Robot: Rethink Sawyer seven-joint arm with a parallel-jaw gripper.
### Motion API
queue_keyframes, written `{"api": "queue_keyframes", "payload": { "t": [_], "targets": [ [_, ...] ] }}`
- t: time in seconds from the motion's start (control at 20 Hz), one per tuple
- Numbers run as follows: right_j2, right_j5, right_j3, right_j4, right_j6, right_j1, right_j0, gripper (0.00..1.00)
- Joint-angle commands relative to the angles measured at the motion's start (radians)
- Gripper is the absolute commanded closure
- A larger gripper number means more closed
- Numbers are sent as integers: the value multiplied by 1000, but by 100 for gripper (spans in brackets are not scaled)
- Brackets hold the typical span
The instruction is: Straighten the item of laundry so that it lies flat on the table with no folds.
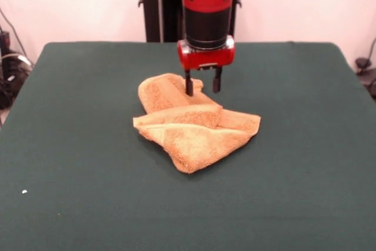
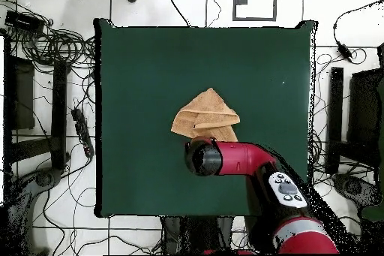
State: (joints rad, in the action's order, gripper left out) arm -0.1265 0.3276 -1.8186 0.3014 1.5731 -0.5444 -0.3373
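The golden-orange towel lies crumpled and folded over itself in several layers near the middle of the dark green table. My gripper hangs over the towel's far edge, fingers open and pointing down, the left fingertip at or just above the cloth. It holds nothing. In the overhead view the towel shows as a rough triangle, and the arm's wrist covers its near edge and hides the gripper.
Wide bare green table surface lies on all sides of the towel. A small white speck sits near the front left. Cables and equipment crowd the floor around the table.
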Motion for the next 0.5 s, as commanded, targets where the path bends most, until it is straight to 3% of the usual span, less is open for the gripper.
{"api": "queue_keyframes", "payload": {
  "t": [0.05,0.5],
  "targets": [
    [-118,137,140,-15,-13,-8,-6,0],
    [-131,47,189,-5,32,88,2,0]
  ]
}}
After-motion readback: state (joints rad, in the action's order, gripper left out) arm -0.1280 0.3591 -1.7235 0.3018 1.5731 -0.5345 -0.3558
